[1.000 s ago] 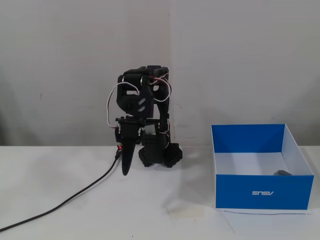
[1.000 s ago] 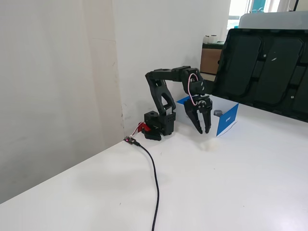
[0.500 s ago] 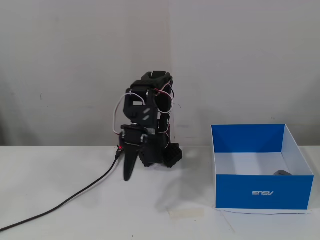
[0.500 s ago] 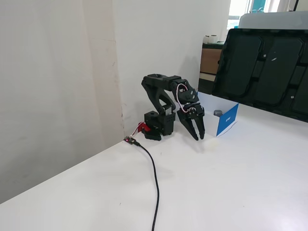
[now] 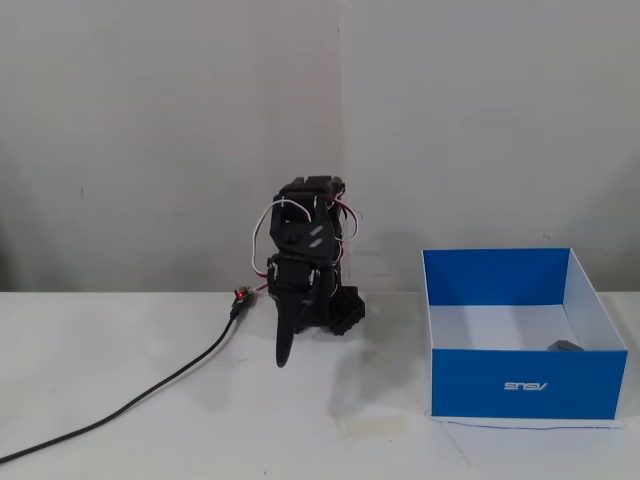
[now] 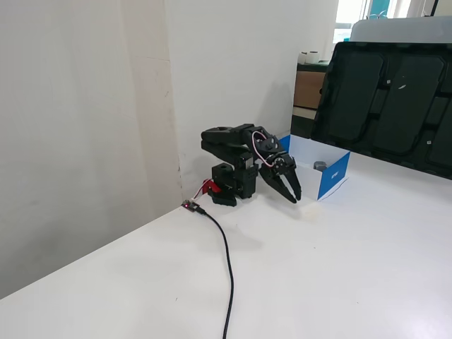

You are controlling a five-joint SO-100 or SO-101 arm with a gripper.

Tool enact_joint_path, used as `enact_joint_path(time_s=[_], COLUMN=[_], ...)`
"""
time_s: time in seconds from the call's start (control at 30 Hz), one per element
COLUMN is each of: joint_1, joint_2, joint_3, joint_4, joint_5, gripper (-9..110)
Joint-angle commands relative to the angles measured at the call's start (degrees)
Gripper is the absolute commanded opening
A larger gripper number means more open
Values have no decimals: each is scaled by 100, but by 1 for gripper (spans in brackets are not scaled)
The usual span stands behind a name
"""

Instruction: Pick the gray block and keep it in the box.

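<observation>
Arm (image 5: 305,255) folded compactly over its base, upper links doubled back, wrist pitched downward. End effector (image 5: 284,352) hangs at the near side of the arm in a fixed view, tips pointing down toward the table, not touching it. In the other fixed view, end effector (image 6: 293,196) points down and right; fingers (image 6: 286,185) slightly parted, nothing between them.

The folded arm (image 6: 236,159) points its empty gripper (image 6: 292,195) down beside the box (image 6: 332,173), which holds the block (image 6: 320,167).
</observation>
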Motion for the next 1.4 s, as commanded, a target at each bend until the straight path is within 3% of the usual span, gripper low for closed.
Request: enact_joint_path(time_s=[0.0, 0.2, 1.37], joint_1=[105, 123, 132], joint_2=[756, 2514, 2514], joint_3=[281, 1046, 1362], joint_4=[105, 958, 1072], joint_5=[35, 35, 18], gripper=[0, 0, 0])
